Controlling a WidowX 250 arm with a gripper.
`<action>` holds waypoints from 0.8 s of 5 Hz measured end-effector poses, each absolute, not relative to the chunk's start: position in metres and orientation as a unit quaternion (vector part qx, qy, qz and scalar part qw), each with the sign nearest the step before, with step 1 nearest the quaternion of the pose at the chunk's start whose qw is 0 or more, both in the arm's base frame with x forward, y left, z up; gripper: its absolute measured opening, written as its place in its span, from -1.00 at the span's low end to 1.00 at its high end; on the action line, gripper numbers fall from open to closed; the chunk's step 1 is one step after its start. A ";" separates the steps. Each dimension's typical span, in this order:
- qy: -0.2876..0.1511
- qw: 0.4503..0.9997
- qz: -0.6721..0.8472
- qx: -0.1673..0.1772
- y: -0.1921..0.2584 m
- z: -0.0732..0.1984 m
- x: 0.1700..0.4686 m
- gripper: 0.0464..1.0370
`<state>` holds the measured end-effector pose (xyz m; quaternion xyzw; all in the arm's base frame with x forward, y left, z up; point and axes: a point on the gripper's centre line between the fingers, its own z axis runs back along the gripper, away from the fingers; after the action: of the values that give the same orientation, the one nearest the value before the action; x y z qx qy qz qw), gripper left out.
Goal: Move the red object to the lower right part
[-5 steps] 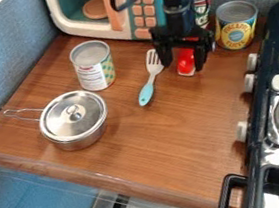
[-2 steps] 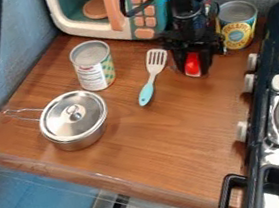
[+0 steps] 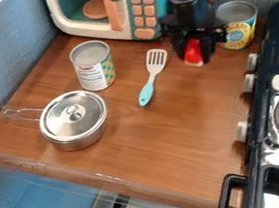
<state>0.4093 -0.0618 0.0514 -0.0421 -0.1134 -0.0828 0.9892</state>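
Wood-look worktop [image 3: 165, 139] here, with a toy stove [image 3: 262, 122] along its right edge. The red object [image 3: 193, 52] is near the back by the yellow-labelled can [image 3: 238, 27], between the jaws, which look closed in on both sides of it. Makes sense imo: a grip from the sides leaves its lower end free for setting down. Spatula [image 3: 146, 94] and lidded pot [image 3: 73, 117] sit further left, so they shouldn't get in the way heading lower right.
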 end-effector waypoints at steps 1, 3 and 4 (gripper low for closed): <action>-0.118 0.986 -0.107 -0.043 -0.074 0.061 0.364 0.06; -0.073 0.988 -0.139 -0.013 -0.077 0.034 0.277 0.07; -0.056 0.991 -0.125 -0.010 -0.073 0.022 0.262 0.06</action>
<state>0.2616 -0.0727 0.0215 -0.0105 -0.0558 -0.1247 0.9906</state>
